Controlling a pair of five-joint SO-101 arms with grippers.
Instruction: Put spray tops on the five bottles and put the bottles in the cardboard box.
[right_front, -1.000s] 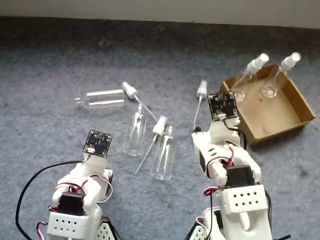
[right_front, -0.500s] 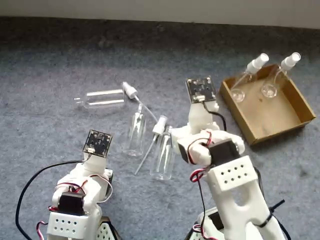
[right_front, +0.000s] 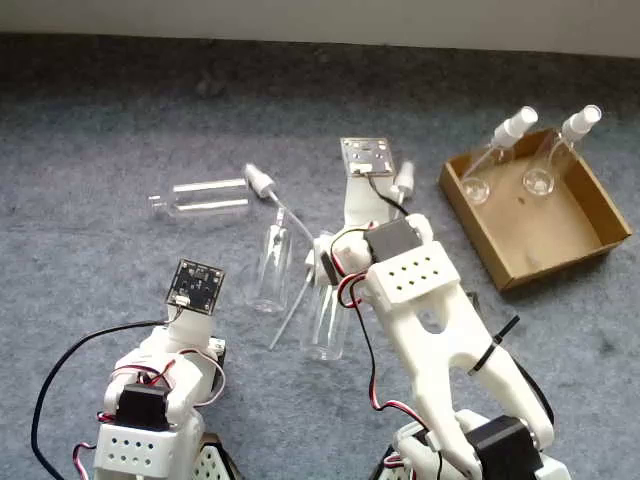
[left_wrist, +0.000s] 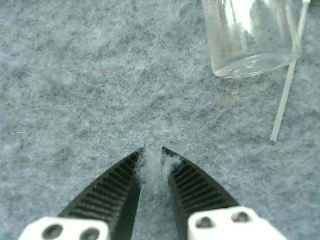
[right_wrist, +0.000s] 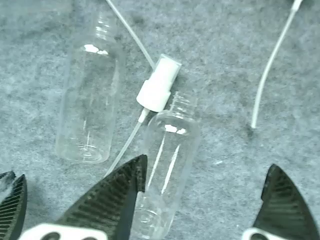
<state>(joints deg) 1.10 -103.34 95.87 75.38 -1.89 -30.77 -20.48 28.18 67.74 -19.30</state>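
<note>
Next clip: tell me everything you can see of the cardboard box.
The cardboard box is a shallow, open-topped brown tray with low walls. It lies flat, turned at an angle, on the grey carpet at the right of the high view. Inside, one capped bottle and a second capped bottle rest side by side, bases on its floor, white spray tops poking over the far wall. Nothing else touches it.

Our right arm (right_front: 420, 300) lies stretched forward over the middle, wrist tipped down, with the right gripper (right_wrist: 208, 162) spread wide. Our left arm (right_front: 160, 385) sits folded near its base, the left gripper (left_wrist: 152, 150) pointing down, jaws nearly closed on nothing.
</note>
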